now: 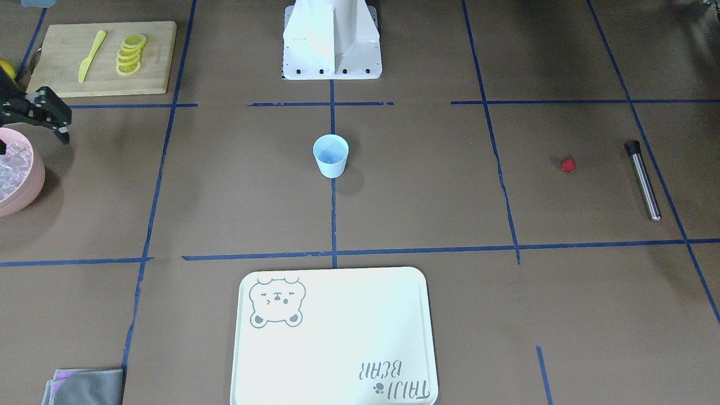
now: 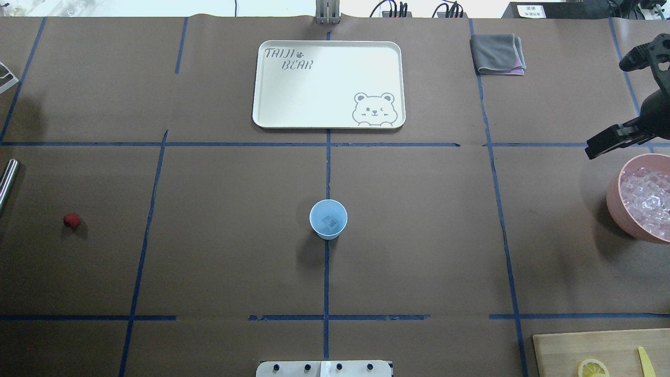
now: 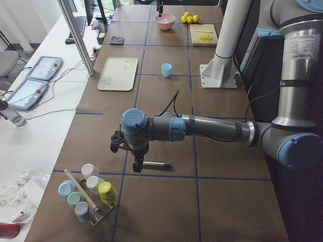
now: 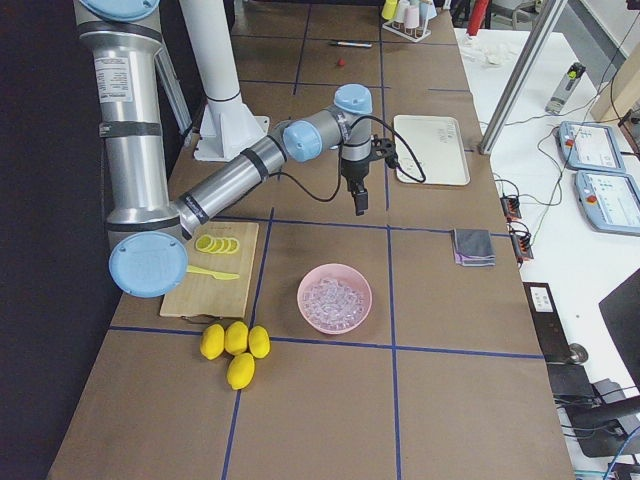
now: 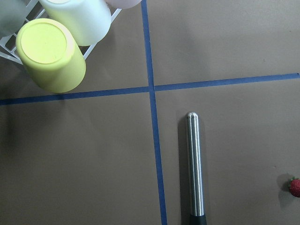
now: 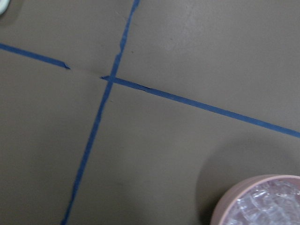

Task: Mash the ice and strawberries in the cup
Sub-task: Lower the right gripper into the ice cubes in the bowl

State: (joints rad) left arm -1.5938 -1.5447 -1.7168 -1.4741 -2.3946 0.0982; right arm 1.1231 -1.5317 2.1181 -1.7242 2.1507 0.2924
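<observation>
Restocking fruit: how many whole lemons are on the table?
4 whole lemons: three in a row beside the cutting board, one nearer the camera. None look hidden.

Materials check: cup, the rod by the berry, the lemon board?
Cup: light blue, matte, thin wall, likely plastic.
Rod: silver shaft with a brushed sheen, likely stainless steel; the black end looks like plastic or rubber.
Board: pale tan with faint grain, probably wood or bamboo.

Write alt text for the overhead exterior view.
A light-blue cup holding an ice cube stands mid-table. A strawberry lies far left; a pink bowl of ice sits far right, the right pincer beside it. A bear-printed tray lies beyond.
</observation>
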